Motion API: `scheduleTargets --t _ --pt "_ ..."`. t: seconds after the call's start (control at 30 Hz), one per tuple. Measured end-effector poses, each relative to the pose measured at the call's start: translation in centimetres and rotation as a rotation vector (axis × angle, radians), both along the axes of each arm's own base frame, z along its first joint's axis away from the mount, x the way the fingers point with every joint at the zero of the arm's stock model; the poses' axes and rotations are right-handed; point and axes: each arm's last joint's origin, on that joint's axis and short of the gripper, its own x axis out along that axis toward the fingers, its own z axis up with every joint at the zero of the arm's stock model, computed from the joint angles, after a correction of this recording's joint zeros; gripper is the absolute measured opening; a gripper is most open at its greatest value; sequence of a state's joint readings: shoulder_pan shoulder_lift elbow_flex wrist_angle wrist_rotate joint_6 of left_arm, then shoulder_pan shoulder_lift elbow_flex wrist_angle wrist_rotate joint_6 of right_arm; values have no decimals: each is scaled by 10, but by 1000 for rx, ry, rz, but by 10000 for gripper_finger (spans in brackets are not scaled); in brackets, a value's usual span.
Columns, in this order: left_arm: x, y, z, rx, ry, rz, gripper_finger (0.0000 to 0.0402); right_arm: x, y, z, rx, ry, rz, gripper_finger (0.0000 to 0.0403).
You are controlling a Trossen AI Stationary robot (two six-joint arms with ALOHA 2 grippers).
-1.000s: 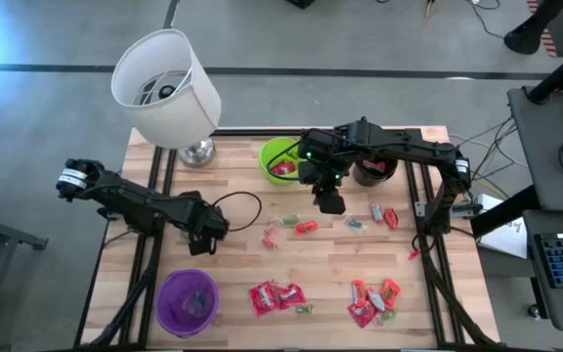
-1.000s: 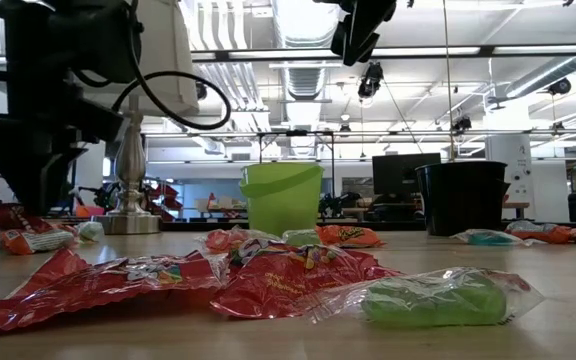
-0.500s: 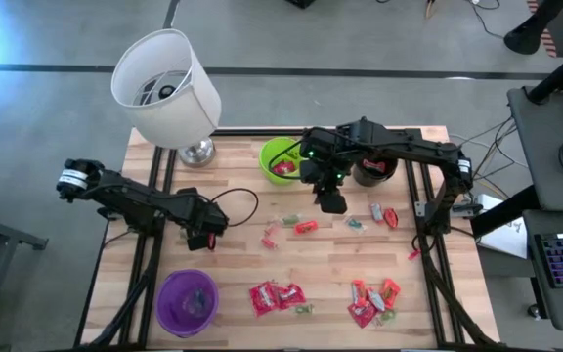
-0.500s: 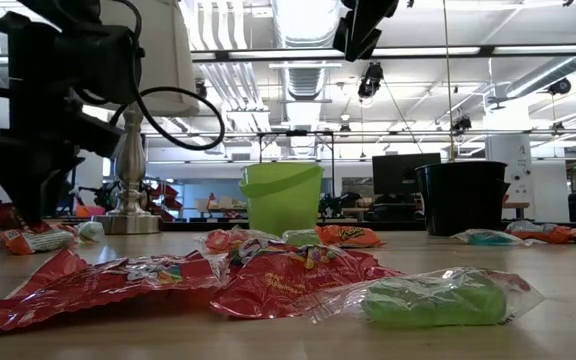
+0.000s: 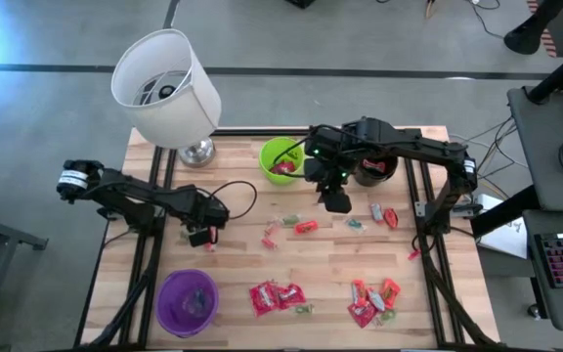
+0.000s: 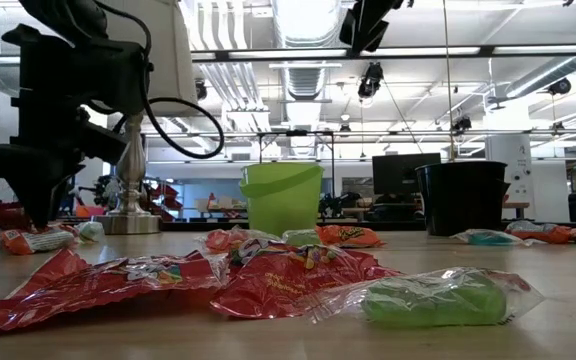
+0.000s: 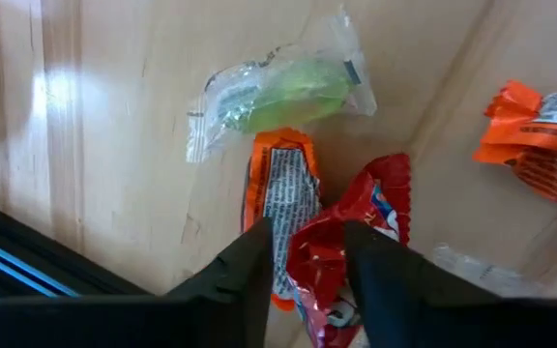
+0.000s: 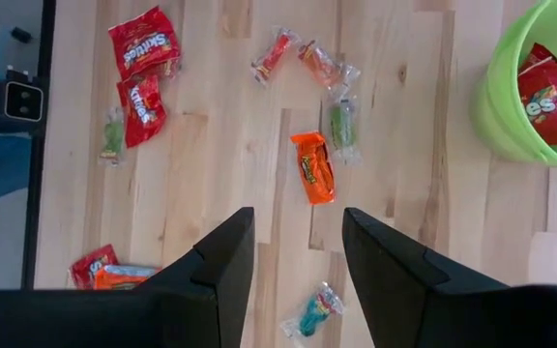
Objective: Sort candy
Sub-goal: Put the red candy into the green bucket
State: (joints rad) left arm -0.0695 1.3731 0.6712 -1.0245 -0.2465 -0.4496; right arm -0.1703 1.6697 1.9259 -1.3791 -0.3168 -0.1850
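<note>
Left gripper [image 7: 303,261]: low over the wooden table [image 5: 330,264] near its left side; the wrist view shows its two dark fingers closing around a red packet [image 7: 341,256], with an orange packet [image 7: 283,208] lying under and beside it.
Hard to make out there: the printing on the red packet is crumpled and partly hidden by the fingers.
Nearby sweet: a green sweet in clear wrap [image 7: 278,92] lies just beyond the orange packet, not touching the fingers.
Right gripper [image 8: 293,256]: raised above the table between the green cup [image 5: 280,159] and the black cup [image 5: 374,168], fingers spread, nothing between them.
Candy on the table: an orange piece [image 8: 312,166] and a small green one [image 8: 341,124] below the right gripper; red packets [image 5: 277,295] and a mixed cluster [image 5: 374,299] toward the front edge.
Sorted so far: red packets lie inside the green cup.
Purple cup [image 5: 188,300]: front left; its contents cannot be made out.
Lamp [image 5: 167,88]: its white shade hides the table's back left corner.
Low view: the left arm appears only as a dark silhouette.
</note>
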Motion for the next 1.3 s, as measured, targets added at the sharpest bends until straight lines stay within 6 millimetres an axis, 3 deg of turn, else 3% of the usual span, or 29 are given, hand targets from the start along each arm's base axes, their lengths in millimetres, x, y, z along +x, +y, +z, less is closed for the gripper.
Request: scheduleTargets --t 0.27,0.5,0.8,1.3 --pt "0 -1 0 -54 11 -28 7 -6 1 6 -6 -16 1 151" --pt "5 -1 4 -61 -11 -29 1 -8 1 8 -5 -15 -2 151" --pt "22 -3 25 -67 -95 -44 0 -9 1 7 -2 1 -2 151" --pt "57 -5 81 -68 -332 -50 0 -23 3 9 9 69 -4 151"
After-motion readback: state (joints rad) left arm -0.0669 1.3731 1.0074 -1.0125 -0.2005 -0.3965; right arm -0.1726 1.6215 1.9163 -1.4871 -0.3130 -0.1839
